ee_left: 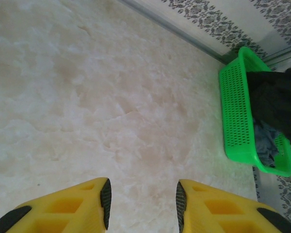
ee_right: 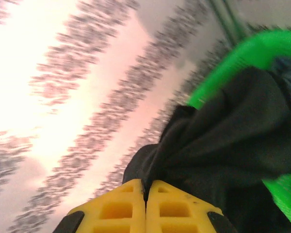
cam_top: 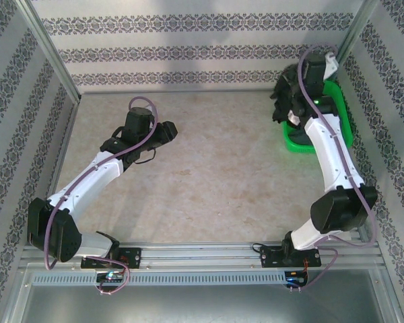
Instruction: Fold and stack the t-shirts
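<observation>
My right gripper [ee_right: 146, 187] is shut on a fold of the black t-shirt [ee_right: 228, 131], whose cloth bunches up from the pinched jaws and trails back into the green basket [ee_right: 252, 53]. From above, the black t-shirt [cam_top: 281, 101] hangs at the basket's left side under my right wrist. A slate grey t-shirt [ee_left: 264, 141] lies crumpled inside the basket, partly under the black one [ee_left: 276, 102]. My left gripper [ee_left: 143, 194] hovers over bare table near the middle left [cam_top: 167, 131], its yellow fingers apart with nothing between them.
The green mesh basket [cam_top: 337, 95] stands at the table's far right against the patterned wall. Patterned walls close the back and both sides. Pale marbled tabletop [cam_top: 215, 168] stretches between the two arms.
</observation>
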### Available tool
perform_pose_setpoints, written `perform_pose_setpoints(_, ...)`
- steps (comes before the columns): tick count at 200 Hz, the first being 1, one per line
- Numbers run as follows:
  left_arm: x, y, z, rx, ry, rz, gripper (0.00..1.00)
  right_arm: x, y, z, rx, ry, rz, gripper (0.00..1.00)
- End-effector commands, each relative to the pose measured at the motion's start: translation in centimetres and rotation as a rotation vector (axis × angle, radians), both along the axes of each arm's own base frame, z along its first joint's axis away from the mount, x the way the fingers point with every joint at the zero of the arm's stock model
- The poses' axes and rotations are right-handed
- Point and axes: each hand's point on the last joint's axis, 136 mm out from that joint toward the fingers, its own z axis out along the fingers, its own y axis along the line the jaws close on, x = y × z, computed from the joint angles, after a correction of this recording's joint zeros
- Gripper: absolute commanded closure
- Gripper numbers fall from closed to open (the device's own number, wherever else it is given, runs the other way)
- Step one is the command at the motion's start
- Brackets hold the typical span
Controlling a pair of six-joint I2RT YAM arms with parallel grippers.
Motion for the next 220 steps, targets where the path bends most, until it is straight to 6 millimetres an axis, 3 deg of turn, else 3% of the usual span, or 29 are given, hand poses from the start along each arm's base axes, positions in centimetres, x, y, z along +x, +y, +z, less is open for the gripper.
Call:
perform_pose_setpoints(1,-0.8,1.8,2.2,0.067,-0.052,0.052,0.59,-1.8,5.4,8.5,-0.152,-0.195,0.095,1.0)
perform_pose_setpoints(19,-1.5,4.1,3.2,0.129,-0.075,0.137,0.58,-2.5,11.9,8.5,-0.18,-0.201,0.218,1.0)
perform_pose_setpoints(40,-2.8,6.9,4.6,0.202,-0.109,0.23,0.58,-3.5,20.4,5.7,-0.19,-0.16,0.357,1.0)
perform_pose_setpoints(67,-4.9,10.1,5.6,0.28,-0.122,0.318,0.54,-4.9,31.4,-1.1,-0.124,-0.054,0.565,1.0)
perform_pose_setpoints(84,-6.5,12.0,5.3,0.321,-0.095,0.373,0.5,-6.3,38.3,-7.2,-0.056,0.07,0.742,1.0)
perform_pose_setpoints(95,-7.5,13.0,4.8,0.335,-0.066,0.4,0.48,-7.5,41.9,-11.1,0.017,0.169,0.869,0.74)
perform_pose_setpoints(110,-8.8,14.0,3.9,0.347,-0.027,0.426,0.43,-9.5,44.5,-14.3,0.04,0.252,0.967,0.57)
perform_pose_setpoints(124,-9.9,14.7,3.0,0.355,0.011,0.442,0.37,-10.4,44.2,-15.0,-0.009,0.261,0.987,0.39)
perform_pose_setpoints(136,-10.6,15.2,2.0,0.354,0.05,0.459,0.32,-10.2,42.2,-15.1,-0.063,0.259,0.947,0.28)
perform_pose_setpoints(158,-11.3,16.4,-0.7,0.287,0.164,0.501,0.27,-8.4,36.6,-16.6,-0.091,0.299,0.843,0.29)
perform_pose_setpoints(175,-10.6,17.3,-3.1,0.171,0.259,0.542,0.25,-6.4,31.3,-18.6,-0.128,0.368,0.74,0.3)
perform_pose_setpoints(198,-8.1,19.0,-6.5,0.017,0.345,0.605,0.22,-3.8,25.3,-21.2,-0.164,0.458,0.637,0.31)
perform_pose_setpoints(220,-4.7,21.2,-9.6,-0.042,0.404,0.652,0.23,-1.9,22.0,-23.2,-0.143,0.52,0.607,0.31)
